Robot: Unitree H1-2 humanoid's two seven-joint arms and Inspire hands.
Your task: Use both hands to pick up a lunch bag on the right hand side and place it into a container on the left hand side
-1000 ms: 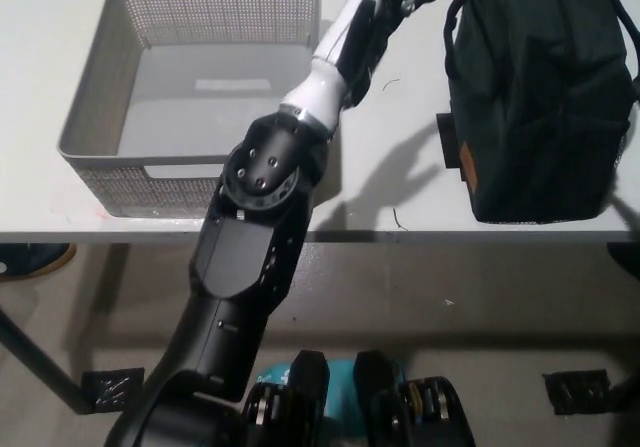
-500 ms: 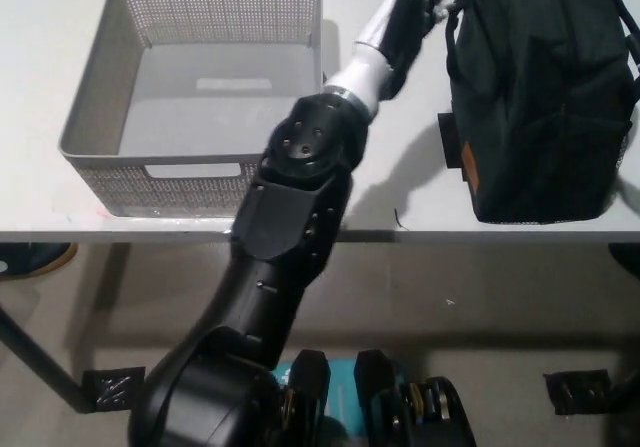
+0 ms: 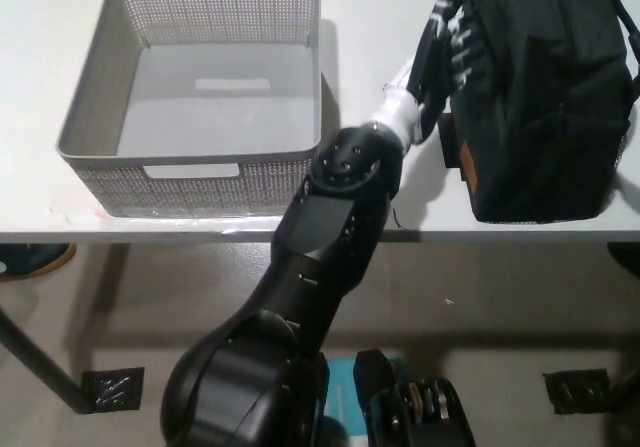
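Left hand (image 3: 445, 52) moved rt onto soft dark lunch bag (image 3: 545, 92), maybe touching, mesh container (image 3: 200, 172)

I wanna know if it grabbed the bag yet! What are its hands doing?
Left robot hand: pressed flat against the bag's side, fingers straight, not gripping.
Right robot hand: not in view.

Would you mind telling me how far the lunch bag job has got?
Nothing is finished: the lunch bag sits on the table, and the grey basket is empty. In hand: the left hand lies flat against the bag's side. The right hand is out of view. Gripping, lifting and placing remain.
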